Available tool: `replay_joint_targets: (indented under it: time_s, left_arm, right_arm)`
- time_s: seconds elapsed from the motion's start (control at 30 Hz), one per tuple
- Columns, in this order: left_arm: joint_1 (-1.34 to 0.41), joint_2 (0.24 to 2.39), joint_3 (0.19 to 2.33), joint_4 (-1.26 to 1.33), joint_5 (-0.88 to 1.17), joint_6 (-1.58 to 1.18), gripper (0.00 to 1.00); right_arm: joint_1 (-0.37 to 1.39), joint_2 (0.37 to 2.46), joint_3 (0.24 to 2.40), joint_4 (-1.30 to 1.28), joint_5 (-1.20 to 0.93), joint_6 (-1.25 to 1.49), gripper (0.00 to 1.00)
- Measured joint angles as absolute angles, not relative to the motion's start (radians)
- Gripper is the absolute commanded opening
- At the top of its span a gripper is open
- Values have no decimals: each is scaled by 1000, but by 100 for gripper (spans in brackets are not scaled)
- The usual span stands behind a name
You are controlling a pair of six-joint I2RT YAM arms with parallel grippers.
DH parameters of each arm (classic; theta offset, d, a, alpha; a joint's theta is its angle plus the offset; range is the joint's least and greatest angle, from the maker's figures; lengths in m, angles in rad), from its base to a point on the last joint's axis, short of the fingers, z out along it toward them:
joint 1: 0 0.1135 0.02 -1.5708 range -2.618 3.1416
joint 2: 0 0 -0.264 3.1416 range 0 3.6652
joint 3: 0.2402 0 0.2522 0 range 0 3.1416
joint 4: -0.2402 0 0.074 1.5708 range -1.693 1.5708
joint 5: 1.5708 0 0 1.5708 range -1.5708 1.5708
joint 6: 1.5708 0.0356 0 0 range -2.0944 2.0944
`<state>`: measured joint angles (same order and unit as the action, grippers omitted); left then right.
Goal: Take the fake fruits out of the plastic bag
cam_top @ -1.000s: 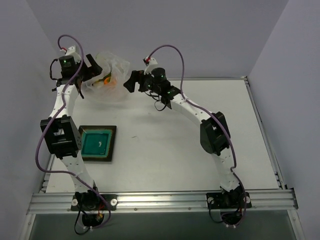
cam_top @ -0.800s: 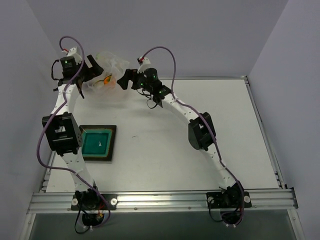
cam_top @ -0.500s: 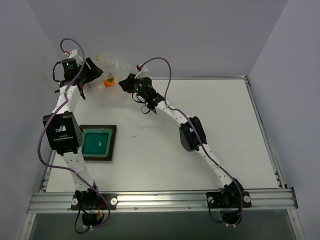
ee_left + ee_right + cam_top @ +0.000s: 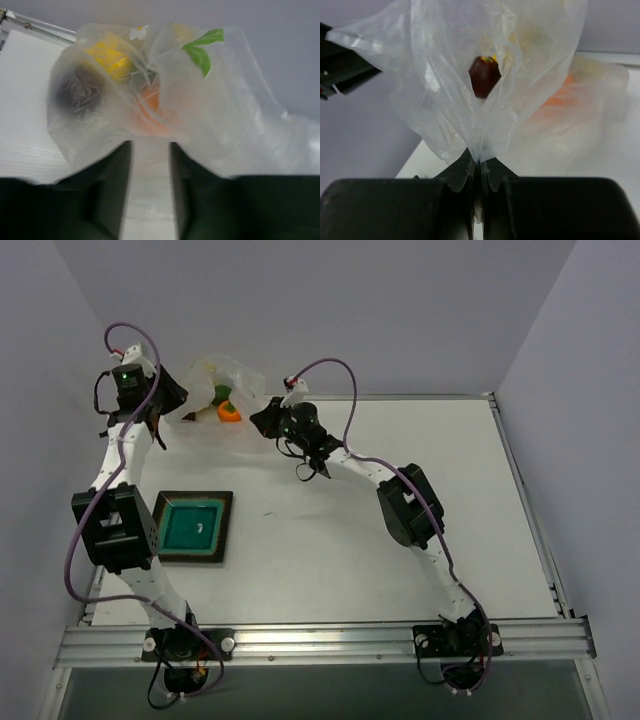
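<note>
Fruits (image 4: 229, 412) show through the bag (image 4: 238, 375), which sits at the table's (image 4: 330, 540) far left between the two grippers. It is thin, crinkly and cloudy-clear, with a green leaf (image 4: 202, 50) printed on it. Through the film I can make out a yellow fruit (image 4: 107, 55), a dark red fruit (image 4: 484, 75) and an orange fruit (image 4: 152, 107), bunched close together. The left gripper (image 4: 148, 150) is partly open, with nothing between its jaws. The right gripper (image 4: 479, 165) is clamped tight on a fold at the bag's right side.
</note>
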<state>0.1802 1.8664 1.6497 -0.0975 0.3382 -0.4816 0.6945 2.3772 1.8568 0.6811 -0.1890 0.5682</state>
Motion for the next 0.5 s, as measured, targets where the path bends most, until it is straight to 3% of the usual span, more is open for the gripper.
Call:
replay_joint_targets:
  time_s: [0.1, 0.3, 0.5]
  left_arm:
    - [184, 1727, 1533, -84, 326, -458, 96]
    - [179, 1486, 1341, -96, 319, -413, 94]
    - [86, 1535, 1407, -169, 300, -296, 94]
  right_arm:
    - [693, 2333, 1852, 702, -200, 573, 0]
    - [680, 2306, 1812, 737, -233, 593, 0]
    - [670, 2306, 1739, 727, -260, 607, 0]
